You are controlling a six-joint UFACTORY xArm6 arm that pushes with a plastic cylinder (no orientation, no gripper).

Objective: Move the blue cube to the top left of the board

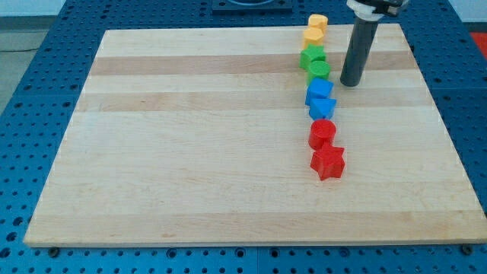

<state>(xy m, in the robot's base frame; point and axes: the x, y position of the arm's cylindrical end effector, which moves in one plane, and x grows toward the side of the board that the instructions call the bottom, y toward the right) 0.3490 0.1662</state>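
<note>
The blue cube [319, 89] sits on the wooden board [190, 152], right of centre, in a line of blocks. A blue triangular block [322, 107] touches it just below. My tip [350, 83] rests on the board a short way to the right of the blue cube, level with it and apart from it. The rod rises to the view's top edge.
Above the blue cube lie two green blocks [313, 57] [319, 71] and two yellow blocks [317, 22] [313, 36] near the top edge. Below lie a red cylinder [323, 133] and a red star [328, 161]. A blue perforated table [30, 91] surrounds the board.
</note>
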